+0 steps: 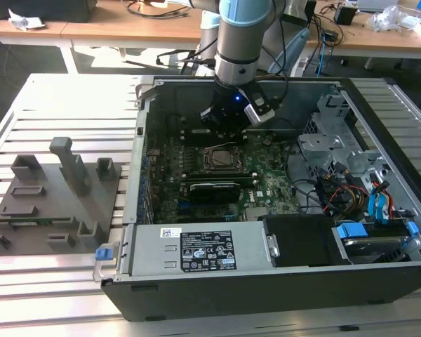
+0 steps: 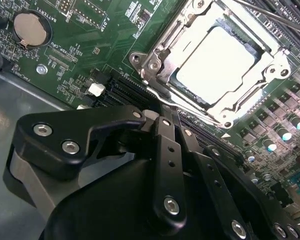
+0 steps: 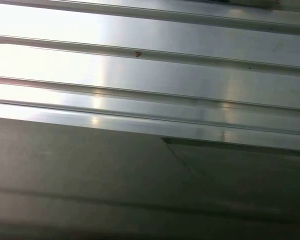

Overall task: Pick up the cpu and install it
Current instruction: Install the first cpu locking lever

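Metal plate: we see the cpu (image 2: 217, 65) as a pale, glaring square lying flat inside the socket frame (image 2: 285, 62) on the motherboard (image 2: 90, 30).
Gripper: the gripper (image 1: 228, 126) hangs inside the computer case (image 1: 217, 281), near the socket — its fingers are pressed together, with nothing between them.
Weight: we judge it light, stiff and flat.
Fragility: the underside is likely delicate — no tilting or forcing.
Hold: we would take it by two opposite edges of the rim.
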`<act>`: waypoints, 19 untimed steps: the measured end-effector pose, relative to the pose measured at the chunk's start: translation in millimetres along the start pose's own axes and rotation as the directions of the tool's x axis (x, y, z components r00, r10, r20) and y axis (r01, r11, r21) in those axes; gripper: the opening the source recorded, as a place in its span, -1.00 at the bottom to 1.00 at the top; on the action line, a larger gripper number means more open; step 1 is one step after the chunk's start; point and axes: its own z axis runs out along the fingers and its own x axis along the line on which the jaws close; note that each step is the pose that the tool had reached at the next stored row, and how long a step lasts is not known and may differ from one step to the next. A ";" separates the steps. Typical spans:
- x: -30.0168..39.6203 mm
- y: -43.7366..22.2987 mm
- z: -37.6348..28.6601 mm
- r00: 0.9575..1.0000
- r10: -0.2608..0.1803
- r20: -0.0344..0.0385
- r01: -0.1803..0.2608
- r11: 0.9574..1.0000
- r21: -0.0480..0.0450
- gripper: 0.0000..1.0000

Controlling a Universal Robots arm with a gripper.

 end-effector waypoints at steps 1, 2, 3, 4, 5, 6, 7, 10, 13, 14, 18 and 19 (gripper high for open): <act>0.0 0.0 0.0 1.000 0.000 0.000 0.000 1.000 0.000 -0.79; 0.0 0.0 0.0 1.000 0.000 0.000 0.000 1.000 0.000 -0.79; 0.0 0.0 0.0 1.000 0.000 0.000 0.000 1.000 0.000 -0.79; 0.0 0.1 -1.1 1.000 0.000 0.001 0.000 1.000 0.000 -0.79; 0.0 0.1 -2.6 1.000 0.000 0.001 0.000 1.000 0.000 -0.79; 0.0 0.1 -3.7 1.000 0.000 0.001 0.000 1.000 0.000 -0.79; 0.0 0.2 -5.1 1.000 0.000 0.002 0.000 1.000 0.001 -0.79; 0.1 0.3 -11.8 1.000 0.000 0.001 0.000 1.000 0.005 -0.79; 0.1 0.4 -16.5 1.000 0.000 0.001 0.000 1.000 0.010 -0.79; 0.1 0.4 -17.8 1.000 0.000 0.000 0.000 1.000 0.011 -0.79; 0.1 0.5 -22.0 1.000 0.000 0.000 0.000 1.000 0.017 -0.79; -0.2 0.5 -22.3 1.000 0.000 0.000 0.000 1.000 0.018 -0.79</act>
